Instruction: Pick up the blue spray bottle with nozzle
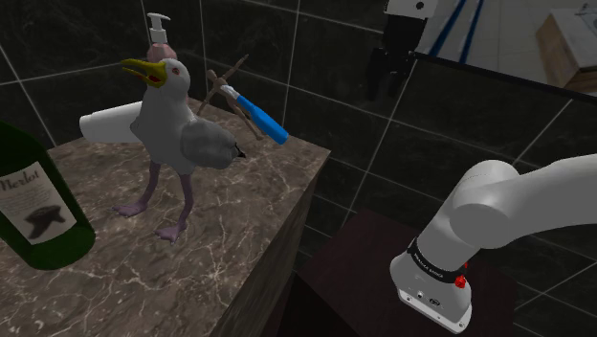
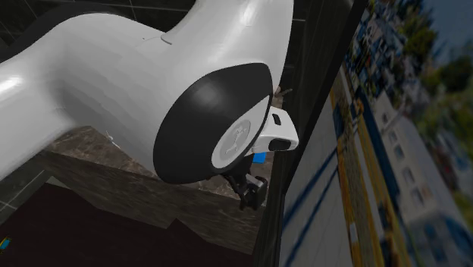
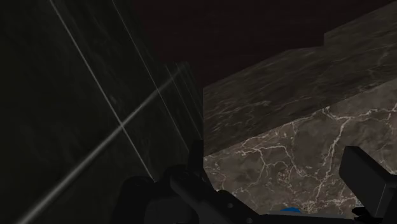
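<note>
Shoulder view, left to right: dark green wine bottle standing at the near left of the marble counter, well apart from the target. Seagull figure stands mid-counter with a pump bottle behind its head. Next, the blue spray bottle lies on its side at the back right corner of the counter. Its white nozzle end points toward some crossed brown sticks; can't tell if they touch. Its blue end sits close to the counter's right edge. It's probably light, stiff, smooth and round, so likely to roll or slip. Best hold looks like across the middle of the blue body, jaws square to its length, clear of the nozzle. The risk is nudging it off the edge, as nothing stops it there. The seagull's tail is near on one side and the tiled wall is close behind. Open room is above and to the right of the corner, so come in from there. The gripper hangs up there, high and off to the right of the counter, holding nothing. In the wrist view the fingers stand wide apart, with a blue sliver showing low between them.
</note>
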You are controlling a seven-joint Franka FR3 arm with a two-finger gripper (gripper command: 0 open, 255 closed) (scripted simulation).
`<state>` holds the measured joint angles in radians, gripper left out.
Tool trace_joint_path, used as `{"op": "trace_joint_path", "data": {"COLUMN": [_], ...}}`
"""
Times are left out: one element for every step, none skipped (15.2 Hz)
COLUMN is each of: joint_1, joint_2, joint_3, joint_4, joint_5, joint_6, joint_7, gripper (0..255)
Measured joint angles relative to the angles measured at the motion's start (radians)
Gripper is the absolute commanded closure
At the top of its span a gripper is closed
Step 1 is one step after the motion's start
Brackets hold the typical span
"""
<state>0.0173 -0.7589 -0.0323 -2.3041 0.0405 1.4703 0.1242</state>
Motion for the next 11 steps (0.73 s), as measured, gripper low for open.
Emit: {"op": "trace_joint_path", "data": {"joint_1": [0.0, 0.003, 0.008, 0.013, 0.018, 0.025, 0.027, 0.032, 0.038, 0.043, 0.048], "joint_2": [0.0, 0.01, 0.027, 0.051, 0.079, 0.101, 0.123, 0.159, 0.187, 0.213, 0.241], "joint_3": [0.0, 0.002, 0.003, 0.005, 0.006, 0.011, 0.007, 0.006, 0.011, 0.013, 0.016], "joint_4": [0.0, 0.0, 0.004, 0.004, 0.005, -0.002, 0.003, 0.011, 0.021, 0.027, 0.032], "joint_5": [0.0, -0.002, -0.008, -0.013, -0.02, -0.024, -0.035, -0.043, -0.048, -0.055, -0.061], "joint_6": [0.0, 0.014, 0.034, 0.065, 0.102, 0.14, 0.168, 0.206, 0.235, 0.265, 0.299], "joint_7": [0.0, -0.006, -0.017, -0.03, -0.044, -0.055, -0.075, -0.092, -0.103, -0.116, -0.128], "gripper": [0, 0, 0, 0, 0, 0, 0, 0, 0, 0, 0]}}
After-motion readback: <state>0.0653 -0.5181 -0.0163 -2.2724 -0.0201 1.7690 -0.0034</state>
